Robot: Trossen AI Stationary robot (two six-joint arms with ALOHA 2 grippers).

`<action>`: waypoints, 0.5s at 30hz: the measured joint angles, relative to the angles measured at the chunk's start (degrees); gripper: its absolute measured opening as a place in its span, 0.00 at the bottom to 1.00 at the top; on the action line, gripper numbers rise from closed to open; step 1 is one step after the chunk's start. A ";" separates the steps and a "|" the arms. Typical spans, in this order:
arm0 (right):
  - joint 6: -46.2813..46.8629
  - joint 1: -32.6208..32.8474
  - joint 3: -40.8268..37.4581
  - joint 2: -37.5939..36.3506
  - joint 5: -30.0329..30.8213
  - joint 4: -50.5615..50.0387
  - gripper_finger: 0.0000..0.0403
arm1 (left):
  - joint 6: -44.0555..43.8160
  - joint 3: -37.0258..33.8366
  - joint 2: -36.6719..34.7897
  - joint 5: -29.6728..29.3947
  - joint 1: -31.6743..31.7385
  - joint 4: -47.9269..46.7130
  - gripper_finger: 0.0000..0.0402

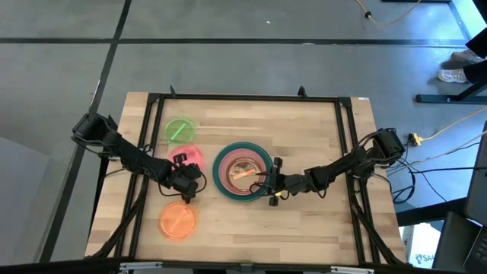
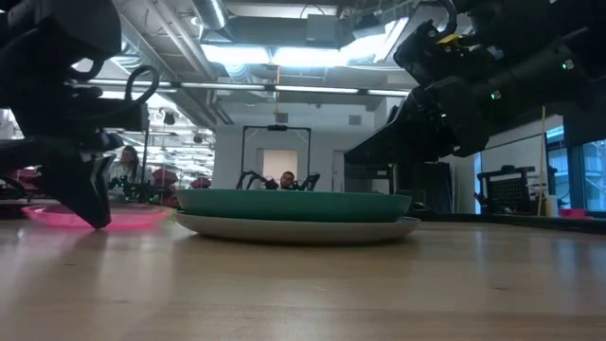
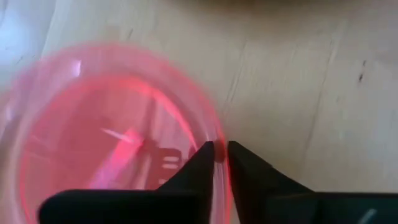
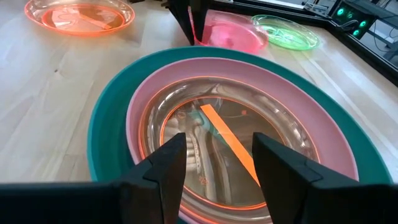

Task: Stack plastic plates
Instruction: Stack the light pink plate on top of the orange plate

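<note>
Left gripper [image 3: 217, 155] pinches pink-red plate [image 3: 112, 130] (rim).

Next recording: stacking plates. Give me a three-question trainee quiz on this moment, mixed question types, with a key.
1. True or false: the left gripper is shut on the rim of the pink-red plate.
2. Which small plate lies nearest the table's far edge in the high view? A) orange plate B) green plate C) the pink-red one
3. Fill in: in the stack, the outermost plate seen from above is ____ in colour.

Key: 1 true; 2 B; 3 teal-green. The right gripper is open over the stack.
</note>
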 joint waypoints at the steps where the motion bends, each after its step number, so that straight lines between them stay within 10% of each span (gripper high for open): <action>1: -0.01 0.00 0.00 0.00 -0.02 0.00 0.44 | 0.02 0.00 0.00 -0.18 0.00 -0.22 0.07; 15: -0.01 -0.02 0.00 0.00 0.00 0.02 0.44 | 0.85 0.00 0.00 -3.43 -0.02 -0.42 0.01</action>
